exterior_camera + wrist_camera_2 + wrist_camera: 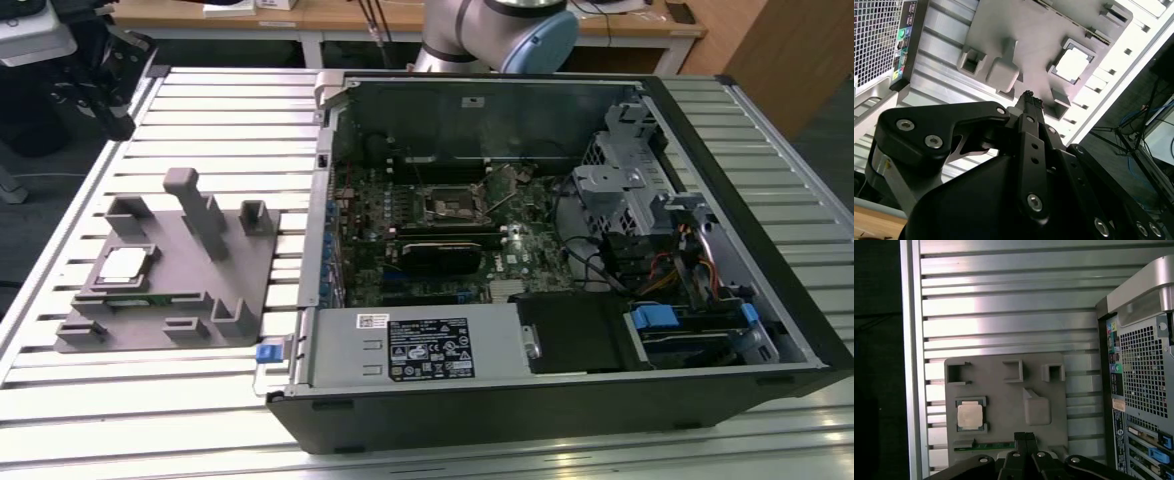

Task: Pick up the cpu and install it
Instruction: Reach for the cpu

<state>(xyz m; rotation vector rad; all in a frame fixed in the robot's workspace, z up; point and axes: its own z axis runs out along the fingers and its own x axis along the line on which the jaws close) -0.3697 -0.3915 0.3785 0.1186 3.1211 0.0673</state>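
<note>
Covering the bench, a ribbed aluminium table (200,100) carries an open black PC case (534,420) and a matte grey plastic fixture (174,280) w/ upright blocks; a wooden desk (200,15) stands behind. The cpu (970,416), a small silvery square, sits in a framed pocket on the fixture. The exterior view shows the black socket (450,205) inside the case. The first wrist view shows the gripper (1025,436) over the fixture, fingers pressed together, holding nothing.
</note>
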